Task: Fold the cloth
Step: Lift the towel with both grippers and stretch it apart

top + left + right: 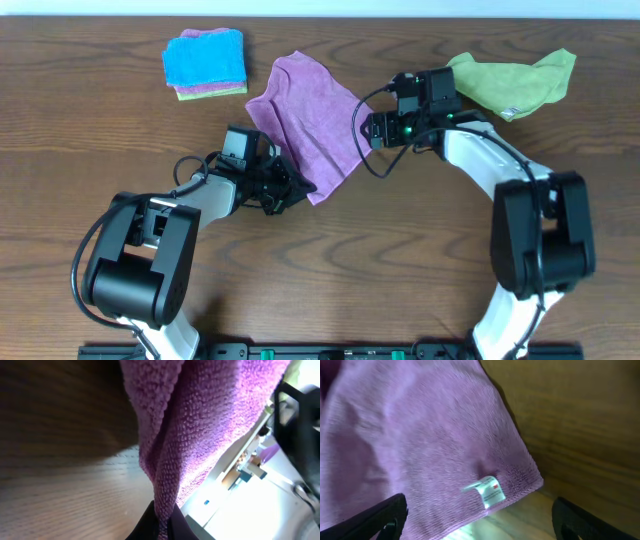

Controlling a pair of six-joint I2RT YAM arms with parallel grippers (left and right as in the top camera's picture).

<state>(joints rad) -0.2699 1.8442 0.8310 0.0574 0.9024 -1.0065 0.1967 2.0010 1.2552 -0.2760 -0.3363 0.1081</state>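
My left gripper (300, 188) pinches the cloth (305, 115), lying toward the tabletop's far edge; my right gripper (366, 128) is spread wide.

the overhead camera looks straight down on the table (400, 270) from well above, with the two arm bases (130, 270) at the bottom edge of its picture and the table's far edge at the top, so both arms show whole. the left wrist camera sits very near the cloth (200, 425), facing along the left gripper (161, 529), whose dark tips just show at the bottom edge. the weave fills the middle, and the tabletop lies blurred to the left. the right wrist camera looks down at a slant from close above one corner of the same cloth, with the right gripper (477, 515) showing only as dark tips in the two lower corners. all three views share the cloth and the wood beneath it.
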